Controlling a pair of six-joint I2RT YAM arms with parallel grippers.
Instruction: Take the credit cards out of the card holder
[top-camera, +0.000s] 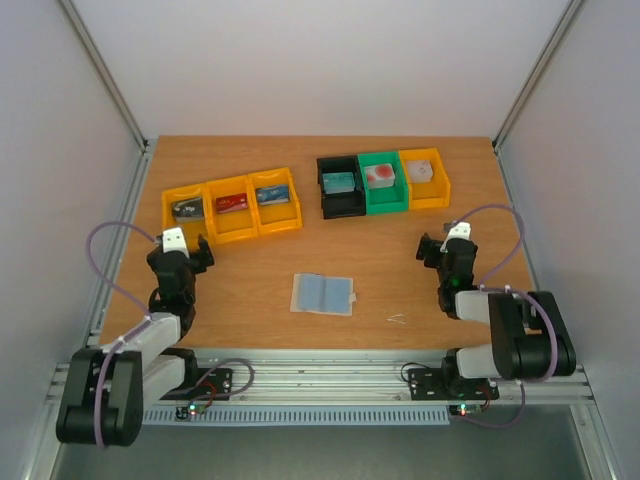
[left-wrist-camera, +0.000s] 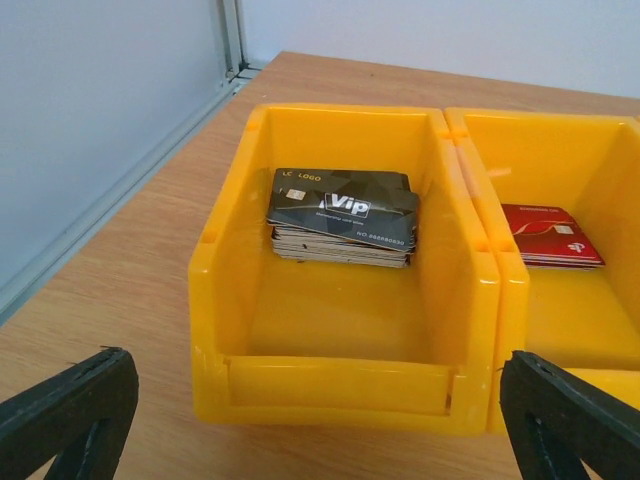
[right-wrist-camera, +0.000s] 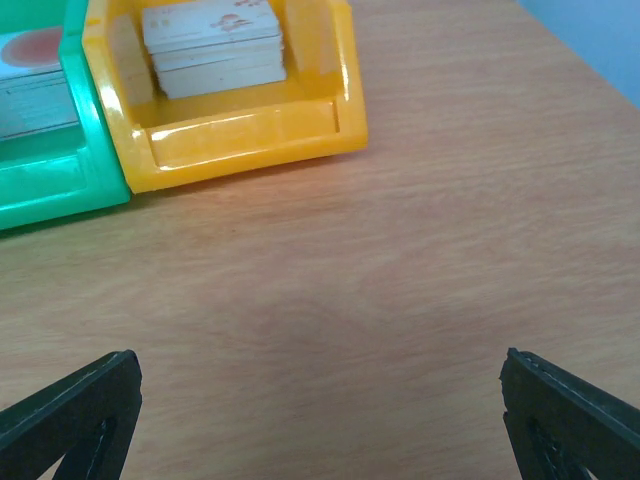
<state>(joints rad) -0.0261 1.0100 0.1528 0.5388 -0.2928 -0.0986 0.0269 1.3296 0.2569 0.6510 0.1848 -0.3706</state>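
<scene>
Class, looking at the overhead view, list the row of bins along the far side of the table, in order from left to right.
first yellow bin → second yellow bin → third yellow bin → black bin → green bin → fourth yellow bin

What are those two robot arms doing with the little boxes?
Nothing is being held right now. The left gripper is open and faces a yellow bin holding a stack of black cards. The right gripper, also open, hovers over the table near a second yellow bin. The card holder lies open and flat mid-table, untouched.
</scene>
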